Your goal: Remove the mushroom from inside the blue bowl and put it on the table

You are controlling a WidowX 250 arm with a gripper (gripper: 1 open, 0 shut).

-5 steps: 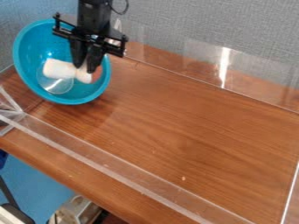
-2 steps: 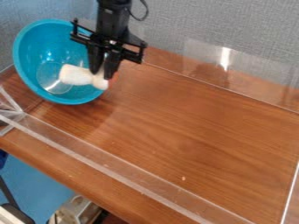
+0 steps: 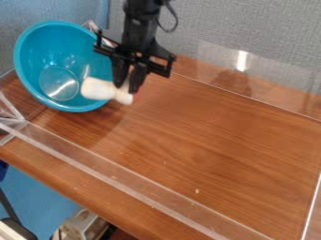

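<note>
The turquoise blue bowl [image 3: 51, 58] sits tilted at the back left corner of the table [image 3: 213, 141]. My black gripper [image 3: 127, 86] points down over the bowl's right rim and is shut on the mushroom [image 3: 99, 89]. The thick white stem sticks out to the left of the fingers, level with the rim. The cap pokes out just below the fingers. The inside of the bowl shows glossy blue and a clear plastic cup.
Low clear acrylic walls run along the table's back edge [image 3: 238, 61] and front edge [image 3: 138, 183]. Bare wood-grain tabletop stretches to the right of the gripper and toward the front. A grey wall stands behind.
The gripper has carried the mushroom rightward from inside the bowl to above the bowl's right rim. The bowl has not moved.
</note>
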